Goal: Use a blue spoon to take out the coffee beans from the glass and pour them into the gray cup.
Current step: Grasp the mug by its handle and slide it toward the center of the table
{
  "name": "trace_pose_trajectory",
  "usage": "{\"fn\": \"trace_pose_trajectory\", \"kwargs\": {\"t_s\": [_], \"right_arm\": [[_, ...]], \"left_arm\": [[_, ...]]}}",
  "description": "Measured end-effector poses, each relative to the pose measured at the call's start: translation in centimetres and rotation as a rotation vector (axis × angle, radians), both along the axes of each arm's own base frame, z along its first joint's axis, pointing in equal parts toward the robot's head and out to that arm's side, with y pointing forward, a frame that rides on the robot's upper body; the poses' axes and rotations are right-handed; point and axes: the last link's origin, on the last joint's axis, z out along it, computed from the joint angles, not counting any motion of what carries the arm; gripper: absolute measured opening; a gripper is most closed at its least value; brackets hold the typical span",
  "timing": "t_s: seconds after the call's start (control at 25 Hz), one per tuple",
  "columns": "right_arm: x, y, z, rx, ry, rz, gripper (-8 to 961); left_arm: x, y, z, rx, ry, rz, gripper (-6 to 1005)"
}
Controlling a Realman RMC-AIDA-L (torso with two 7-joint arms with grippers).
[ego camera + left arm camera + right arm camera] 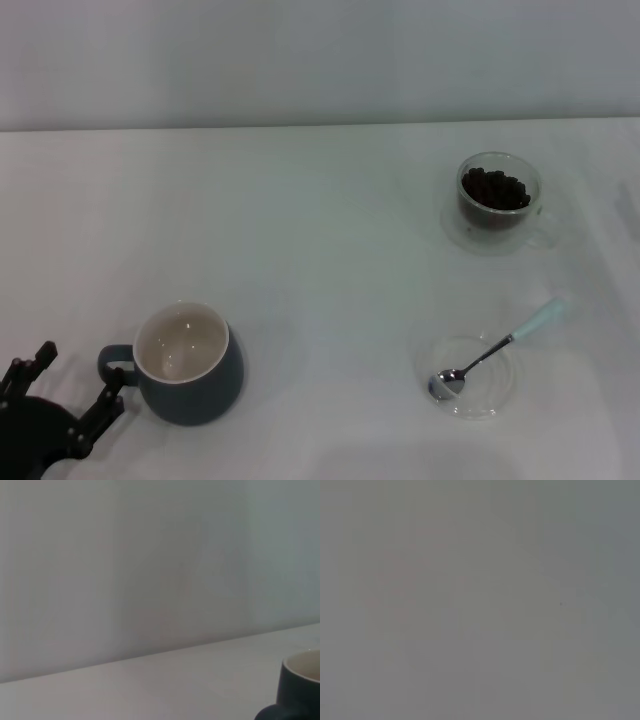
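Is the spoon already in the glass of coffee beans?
No, the spoon lies with its bowl on the clear saucer, apart from the glass.

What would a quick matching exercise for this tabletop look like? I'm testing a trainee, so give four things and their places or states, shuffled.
Things:
1. blue spoon
2. coffee beans
3. gray cup
4. left gripper

Places or states:
A. heaped inside the glass
B. empty, cream inside showing
C. open, beside the cup's handle
D. bowl resting in the clear saucer

Pairs: 1-D, 2-A, 3-B, 4-C
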Motion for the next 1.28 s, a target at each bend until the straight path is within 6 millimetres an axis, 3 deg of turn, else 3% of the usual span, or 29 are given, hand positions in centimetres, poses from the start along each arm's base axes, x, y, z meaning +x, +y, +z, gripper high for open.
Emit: {"fn": "trace_pose_trajectory", "kwargs": {"t_s": [0.52,0.92,1.16,1.28], "right_arm": [[0.0,0.0,0.0,-0.002,-0.001,0.002,858],[-0.3,0.4,-0.1,-0.008,-0.002,0.007,857],[-0.3,0.4,-0.2,-0.012,-0.004,0.009,857],[-0.3,0.4,-0.2,-0.013,-0.003,0.008,858]], "left_arm": [[0.7,1.7,-0.6,-0.027,0.014,-0.022,792],[1.3,1.8,-1.1,-0.032,-0.010,-0.025,338],[1.6,2.1,-1.2,-0.035,-0.015,-0.032,123],[2.0,2.5,-1.3,-0.032,-0.019,-0.044,120]]}}
